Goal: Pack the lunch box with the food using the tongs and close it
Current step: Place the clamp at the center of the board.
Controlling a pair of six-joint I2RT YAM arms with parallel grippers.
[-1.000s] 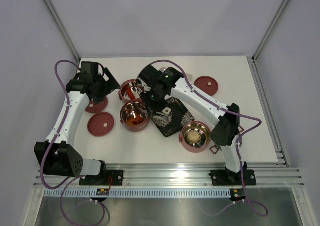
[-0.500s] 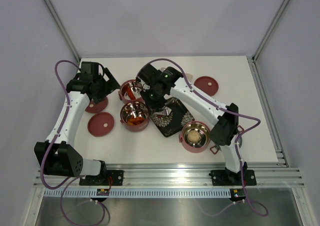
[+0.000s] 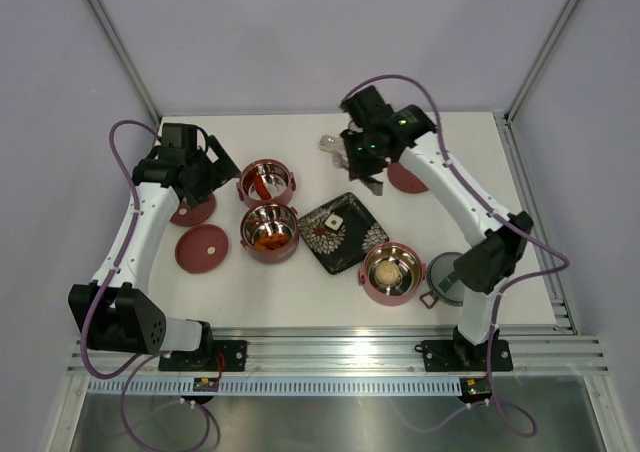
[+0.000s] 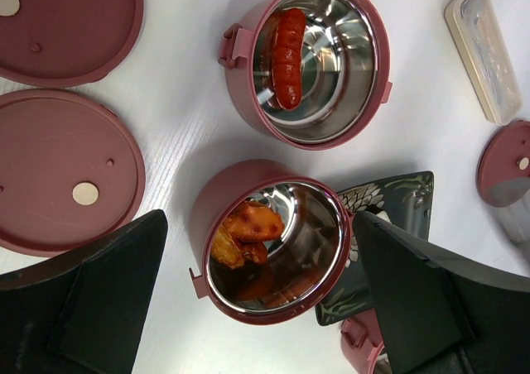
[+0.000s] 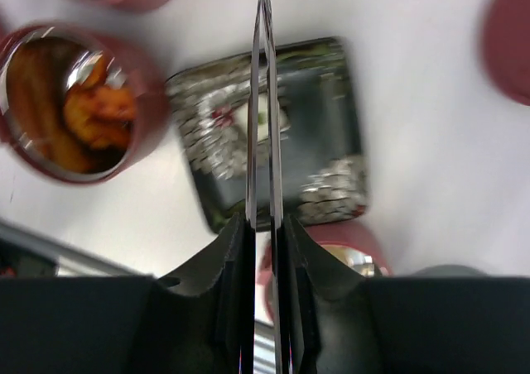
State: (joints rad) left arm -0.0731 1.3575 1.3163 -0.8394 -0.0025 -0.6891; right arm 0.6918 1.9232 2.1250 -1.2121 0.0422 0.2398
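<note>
Packing looks finished: the black plate (image 3: 350, 242) carries only its small white square, and the food sits in the three bowls around it. Orange chunks (image 4: 244, 229) fill the left bowl (image 4: 207, 208) just left of the plate. A red sausage stick (image 4: 286, 55) lies in the far bowl (image 4: 244, 84) beyond that one, and the beige ball (image 3: 385, 269) rests in the near bowl (image 3: 372, 292) at the plate's near right corner.

The right gripper (image 5: 265, 233) hangs above the table beyond the plate's far side. Its jaws are pinched on the tongs (image 5: 265, 101), whose arms are squeezed almost together with nothing at the tips. The left gripper (image 3: 208, 172) hovers well left of the plate over two disc lids (image 4: 58, 184), jaws spread wide and empty.

A third disc lid (image 4: 501, 167) lies beyond the plate to the right, and the grey top lid (image 3: 445, 272) sits right of the near bowl.

Closing is what remains. I judge the tongs must first be laid down away from the plate and bowls, freeing that gripper for lids.
</note>
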